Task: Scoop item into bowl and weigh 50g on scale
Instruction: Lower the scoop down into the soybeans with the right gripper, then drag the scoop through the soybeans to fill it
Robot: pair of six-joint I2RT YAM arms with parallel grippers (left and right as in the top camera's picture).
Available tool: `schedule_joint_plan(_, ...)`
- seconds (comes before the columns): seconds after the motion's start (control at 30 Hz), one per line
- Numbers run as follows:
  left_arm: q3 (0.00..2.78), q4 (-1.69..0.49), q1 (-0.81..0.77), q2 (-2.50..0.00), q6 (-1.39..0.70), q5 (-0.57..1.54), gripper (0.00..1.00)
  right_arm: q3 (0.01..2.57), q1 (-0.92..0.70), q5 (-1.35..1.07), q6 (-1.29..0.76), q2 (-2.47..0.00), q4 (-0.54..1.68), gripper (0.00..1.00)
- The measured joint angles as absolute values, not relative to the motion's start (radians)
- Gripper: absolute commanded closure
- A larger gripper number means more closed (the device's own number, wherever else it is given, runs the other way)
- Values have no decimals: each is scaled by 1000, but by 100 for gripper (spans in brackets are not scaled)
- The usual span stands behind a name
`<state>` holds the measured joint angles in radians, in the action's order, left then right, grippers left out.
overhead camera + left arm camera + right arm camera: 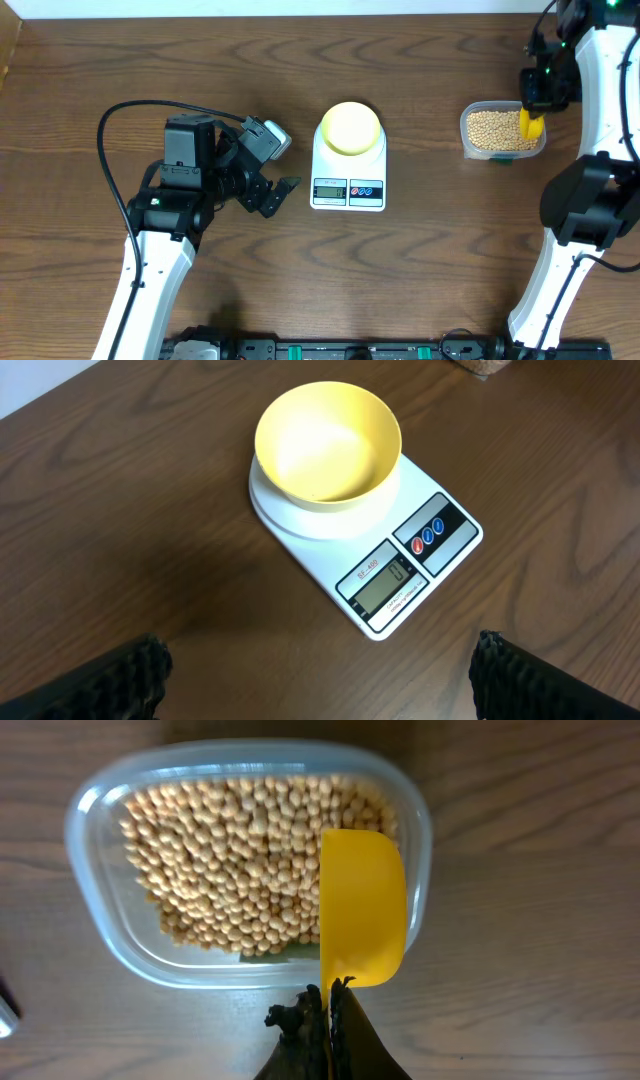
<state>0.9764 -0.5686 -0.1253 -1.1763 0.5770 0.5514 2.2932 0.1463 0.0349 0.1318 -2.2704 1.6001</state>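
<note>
closest to the lens on my right wrist feed is the right gripper [330,1010], its dark fingers pressed together at the bottom edge. they pinch the yellow scoop [362,910] at its near end, and the handle itself is hidden between them. i can't make out whether the scoop's cup faces up or down, or whether it touches what lies below. it sits over the right end of the clear tub [90,830], half over the rim. the beans [230,850] fill most of that tub: small, round, tan, packed close, with a thin patch near the front wall where the bottom shows through.

on the left wrist feed the left gripper [320,650] is cut off. i only get two ribbed black tips in the bottom corners, spread wide with bare table [120,510] between them and nothing held.

ahead of them the white scale [330,560] lies at an angle to that camera. the pale-yellow bowl [375,470] stands upright on its round platform, the inside plain yellow down to the bottom. the grey display [385,588] shows what looks like a single digit, too small for me to read surely. round buttons [428,535] sit just beside it.

from overhead, scale and bowl are mid-table and the tub is well to their right.
</note>
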Motion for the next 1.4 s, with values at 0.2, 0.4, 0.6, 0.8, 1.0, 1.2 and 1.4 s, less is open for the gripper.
schedule_joint_plan(0.2,976,-569,-125,-1176,577,551,2,2214,146,30,137,-2270,1549,99)
schedule_joint_plan(0.4,976,-569,-125,-1176,577,551,2,2134,144,-40,141,-2270,1464,99)
schedule_joint_plan(0.6,976,-569,-125,-1176,577,551,2,2076,145,-139,143,-2270,1413,99)
schedule_joint_plan(0.8,976,-569,-125,-1176,577,551,2,2067,176,-227,143,-2270,1407,99)
schedule_joint_plan(1.0,976,-569,-125,-1176,577,551,2,2062,247,-343,151,-2270,1406,99)
schedule_joint_plan(1.2,976,-569,-125,-1176,577,551,2,2054,309,-431,182,-2271,1411,99)
schedule_joint_plan(1.4,976,-569,-125,-1176,577,551,2,2053,368,-542,244,-2271,1426,99)
